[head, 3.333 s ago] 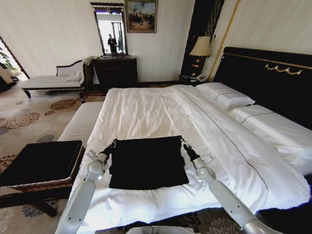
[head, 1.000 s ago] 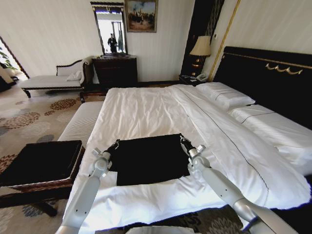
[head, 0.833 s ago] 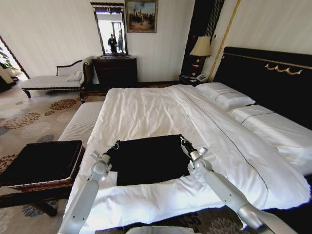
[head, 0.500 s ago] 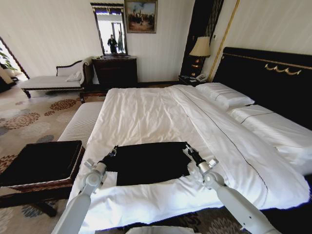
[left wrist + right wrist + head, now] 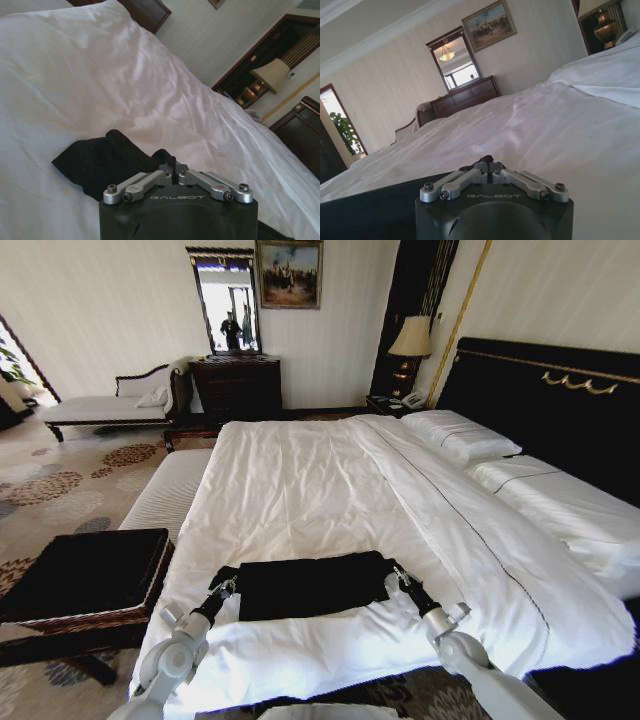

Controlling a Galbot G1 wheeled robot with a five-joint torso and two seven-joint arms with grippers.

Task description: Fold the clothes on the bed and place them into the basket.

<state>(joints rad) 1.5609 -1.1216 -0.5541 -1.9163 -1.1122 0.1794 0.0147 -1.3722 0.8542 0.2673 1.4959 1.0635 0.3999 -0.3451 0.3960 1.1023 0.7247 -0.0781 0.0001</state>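
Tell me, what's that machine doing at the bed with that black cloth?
It is folding a black T-shirt on the white bed. The left gripper and the right gripper each pinch one end of the shirt, which lies as a narrow folded band near the foot of the bed. The basket waits beside the bed.

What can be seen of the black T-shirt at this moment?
The black T-shirt lies folded into a wide, low strip of soft dark cloth near the foot edge of the bed, on the white cover. No lettering shows. The left hand is shut on its left end, the right hand on its right end.
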